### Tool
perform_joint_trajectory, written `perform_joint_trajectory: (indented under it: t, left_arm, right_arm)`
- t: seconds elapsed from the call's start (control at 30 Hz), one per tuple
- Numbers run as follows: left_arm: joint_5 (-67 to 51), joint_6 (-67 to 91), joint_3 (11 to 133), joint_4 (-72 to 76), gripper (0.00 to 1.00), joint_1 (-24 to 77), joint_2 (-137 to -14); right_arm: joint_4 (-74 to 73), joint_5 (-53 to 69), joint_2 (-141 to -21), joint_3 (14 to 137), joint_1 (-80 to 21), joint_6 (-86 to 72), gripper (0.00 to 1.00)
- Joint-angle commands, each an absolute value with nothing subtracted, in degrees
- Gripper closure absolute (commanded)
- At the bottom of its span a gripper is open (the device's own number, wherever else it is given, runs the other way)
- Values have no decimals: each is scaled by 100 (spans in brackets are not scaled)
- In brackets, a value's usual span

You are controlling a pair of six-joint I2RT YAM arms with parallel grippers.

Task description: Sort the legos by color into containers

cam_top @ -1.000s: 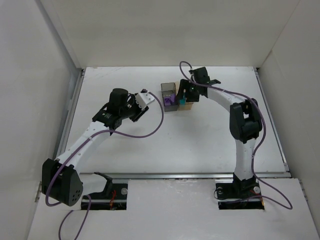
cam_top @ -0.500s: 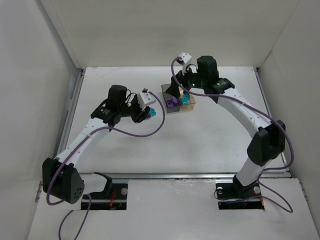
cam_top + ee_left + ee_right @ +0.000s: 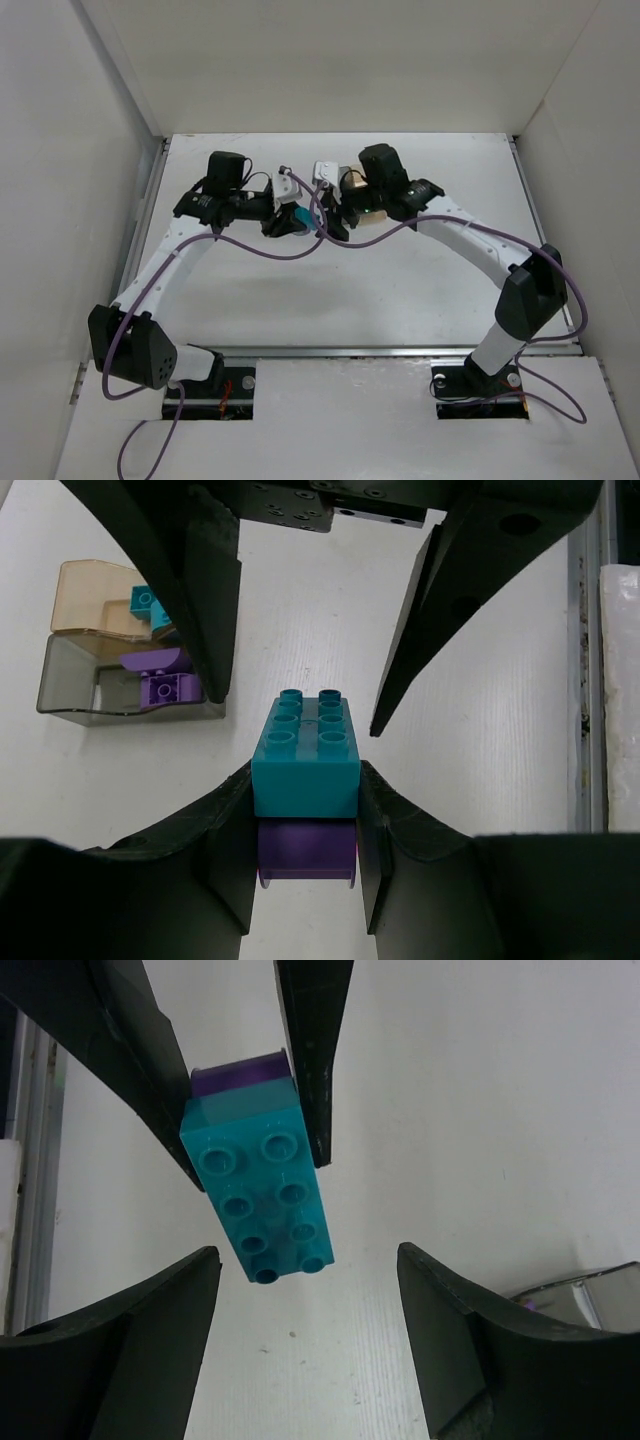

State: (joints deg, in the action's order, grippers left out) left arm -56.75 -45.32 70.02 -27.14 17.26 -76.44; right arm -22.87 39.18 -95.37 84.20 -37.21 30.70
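Left gripper (image 3: 305,805) clamps teal brick (image 3: 305,748) stacked on purple brick (image 3: 305,852), near the grey container (image 3: 75,685); right gripper (image 3: 307,1260) is wide open, so square it on teal's free end and pull straight.

teal brick (image 3: 305,750) in left fingers (image 3: 225,825) blocks centre | right fingers (image 3: 450,600) flank its tip, apart | containers (image 3: 65,685) aside

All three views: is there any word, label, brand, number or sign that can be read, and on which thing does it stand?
No readable text in any view.
The studs of the teal brick show no lettering that can be read.
The amber container and the grey container carry no label.
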Motion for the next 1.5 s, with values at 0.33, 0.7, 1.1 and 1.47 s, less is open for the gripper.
perform_joint_trajectory:
  t: [0.33,0.7,1.1,1.47]
  left_arm:
    - [-6073,-4755,7154,-2892,100,1758,-7506]
    - [-6073,-4412,6987,-2505,100,1758,-7453]
    - [-5652,-4395,6829,-2443,52,1758,-7348]
    - [-5344,-4693,6829,-2751,51,1758,-7348]
  right_arm:
    - [-1758,4438,-9738,8692,-3832,2769,63]
    - [-1301,4693,-9738,8631,-3885,2250,39]
    - [-1248,4491,-9791,8692,-3885,2127,100]
    - [-1248,4675,-9606,8640,-3885,2127,100]
